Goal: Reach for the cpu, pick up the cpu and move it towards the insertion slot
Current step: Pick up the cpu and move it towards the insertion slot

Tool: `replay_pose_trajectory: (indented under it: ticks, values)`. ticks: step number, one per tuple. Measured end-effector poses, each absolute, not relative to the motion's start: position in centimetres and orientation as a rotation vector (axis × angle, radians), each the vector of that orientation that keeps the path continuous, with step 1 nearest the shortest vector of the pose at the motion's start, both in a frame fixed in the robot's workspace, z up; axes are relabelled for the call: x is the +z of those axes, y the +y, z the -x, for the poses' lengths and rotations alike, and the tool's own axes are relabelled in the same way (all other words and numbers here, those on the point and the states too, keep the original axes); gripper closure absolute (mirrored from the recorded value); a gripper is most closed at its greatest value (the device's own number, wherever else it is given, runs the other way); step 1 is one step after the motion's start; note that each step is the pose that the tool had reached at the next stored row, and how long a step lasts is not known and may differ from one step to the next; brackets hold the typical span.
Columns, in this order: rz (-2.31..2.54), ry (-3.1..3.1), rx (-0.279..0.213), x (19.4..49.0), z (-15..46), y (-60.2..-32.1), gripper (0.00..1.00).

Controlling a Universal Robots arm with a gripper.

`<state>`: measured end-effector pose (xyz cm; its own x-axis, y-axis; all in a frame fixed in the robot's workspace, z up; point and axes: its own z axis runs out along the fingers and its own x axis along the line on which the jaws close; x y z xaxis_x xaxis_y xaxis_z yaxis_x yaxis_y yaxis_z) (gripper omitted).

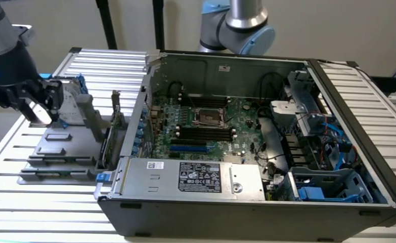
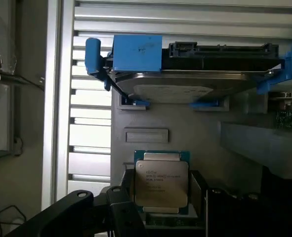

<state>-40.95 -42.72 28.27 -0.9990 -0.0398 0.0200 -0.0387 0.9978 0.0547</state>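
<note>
Gripper (image 1: 41, 107) sits low at the exterior view's upper left, over the grey tray (image 1: 56, 152). Cpu (image 2: 161, 183) sits flat between its fingers, near the hard drive (image 2: 185, 79). It looks gripped. Insertion slot (image 1: 208, 116) is well apart, toward frame centre-right.

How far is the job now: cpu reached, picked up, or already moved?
Done: the reach is complete; the gripper stands over the grey fixture beside the computer case, the cpu close under the wrist camera. In hand: the pickup; the cpu looks gripped. Left: the move to the insertion slot, inside the case, well apart from the gripper.
</note>
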Motion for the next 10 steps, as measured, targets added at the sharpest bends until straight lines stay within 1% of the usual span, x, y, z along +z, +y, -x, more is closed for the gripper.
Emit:
replay_pose_trajectory:
  ticks: [10]
  values:
    - [-0.061,-3.114,-0.086,32.8,37.3,-43.0,0.46]
